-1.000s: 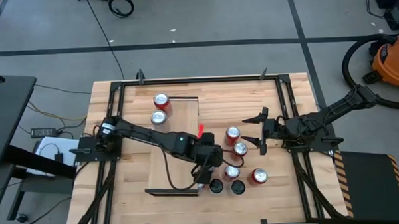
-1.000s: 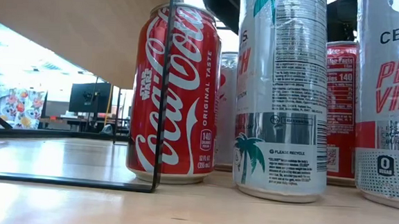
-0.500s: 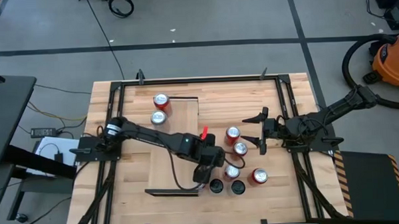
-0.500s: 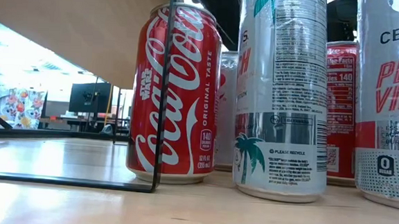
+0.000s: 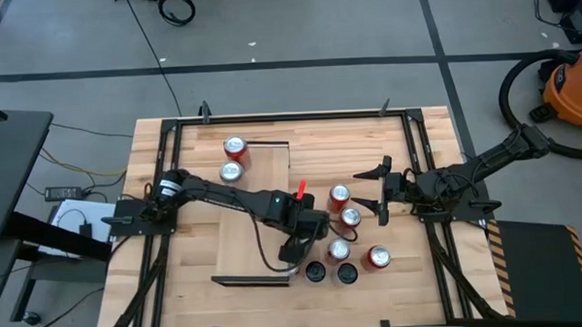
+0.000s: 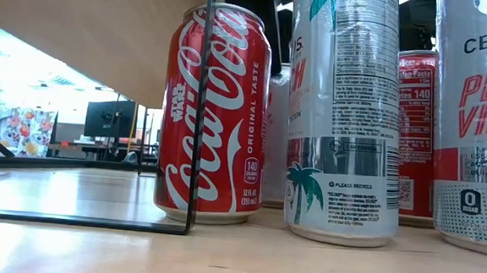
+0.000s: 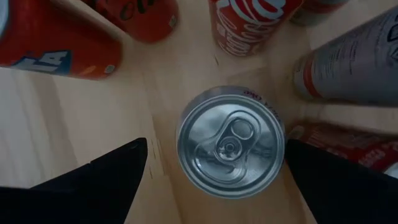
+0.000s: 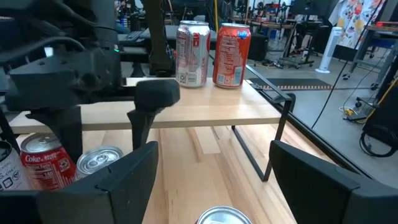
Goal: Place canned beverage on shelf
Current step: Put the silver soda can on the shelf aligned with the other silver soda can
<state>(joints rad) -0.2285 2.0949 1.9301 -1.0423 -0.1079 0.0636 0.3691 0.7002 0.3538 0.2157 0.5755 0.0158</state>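
Hovering spread-fingered over a silver-topped can point(image 7: 231, 144) in the cluster right of the shelf point(image 5: 257, 174): left gripper point(image 5: 292, 253), fingers either side, not touching; two cans point(image 5: 233, 158) standing on shelf's far end; right gripper point(image 5: 381, 192) parked at right, jaws apart, empty.

Both arms matte black, slim jointed links, bases mounted on black tube frames at table edges. Left arm point(image 5: 224, 197): red tab near wrist, small green light on forearm, thin black cable looped under wrist. Right arm point(image 5: 485, 163): same build, no coloured marks seen. Left gripper point(image 7: 214, 180) fingers point(image 7: 99, 183): flat, dark, tapered. Right gripper point(image 8: 208, 180) fingers point(image 8: 121, 177): broad, black, angular.
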